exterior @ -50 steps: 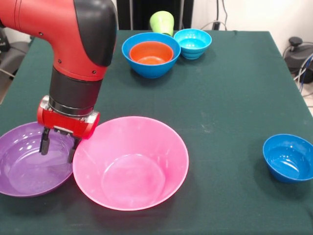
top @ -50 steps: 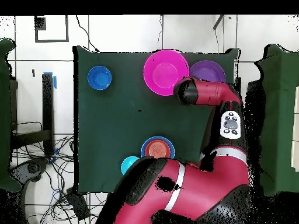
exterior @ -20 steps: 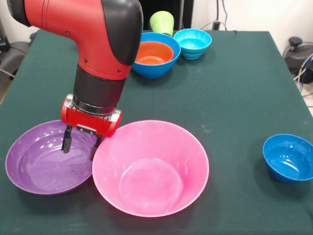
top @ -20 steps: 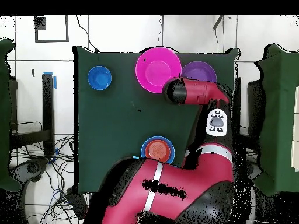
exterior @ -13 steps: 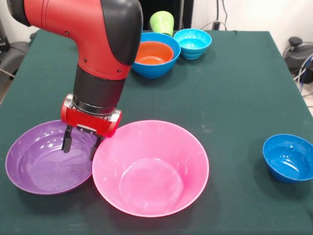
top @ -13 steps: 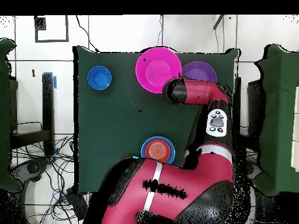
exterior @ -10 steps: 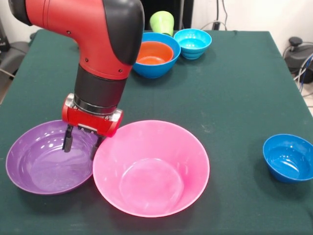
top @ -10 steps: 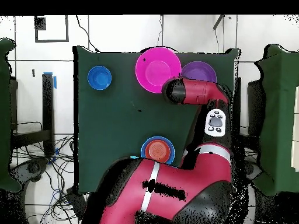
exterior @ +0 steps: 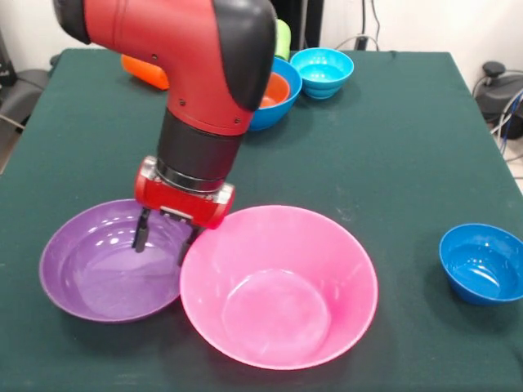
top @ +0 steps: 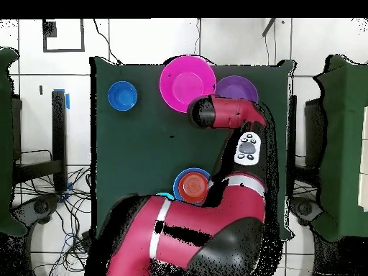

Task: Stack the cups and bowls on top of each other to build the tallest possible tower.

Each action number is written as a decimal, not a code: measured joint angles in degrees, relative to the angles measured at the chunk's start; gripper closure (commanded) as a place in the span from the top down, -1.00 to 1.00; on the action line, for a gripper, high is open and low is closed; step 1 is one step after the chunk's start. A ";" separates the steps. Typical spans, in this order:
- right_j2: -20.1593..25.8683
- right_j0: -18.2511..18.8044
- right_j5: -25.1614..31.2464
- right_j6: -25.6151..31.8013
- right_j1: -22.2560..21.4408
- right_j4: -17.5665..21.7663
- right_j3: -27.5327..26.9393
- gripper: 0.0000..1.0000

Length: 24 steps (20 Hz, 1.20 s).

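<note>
While my hand (exterior: 163, 241) hangs with fingers apart over the purple bowl (exterior: 90, 282), touching the pink bowl (exterior: 278, 298), I read no label; the orange bowl (top: 192, 186) sits inside the blue bowl (exterior: 278, 110).

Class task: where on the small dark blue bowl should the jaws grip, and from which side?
Grip the rim of the dark blue bowl from straight above, one jaw inside and one outside. It sits upright and open, apart from the other bowls, and its wall looks thin.
</note>
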<state>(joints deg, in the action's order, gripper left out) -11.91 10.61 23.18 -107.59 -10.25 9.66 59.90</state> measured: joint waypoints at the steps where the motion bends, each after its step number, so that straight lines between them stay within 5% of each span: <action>1: -0.60 -0.95 0.00 -0.73 0.52 -0.87 0.00 1.00; 15: -1.47 -1.98 0.14 -2.80 1.77 -4.09 -0.04 1.00; 24: 9.28 12.00 11.69 -0.76 1.84 -4.38 -4.60 1.00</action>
<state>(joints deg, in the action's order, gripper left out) -2.64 22.61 34.87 -108.35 -8.41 5.29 55.29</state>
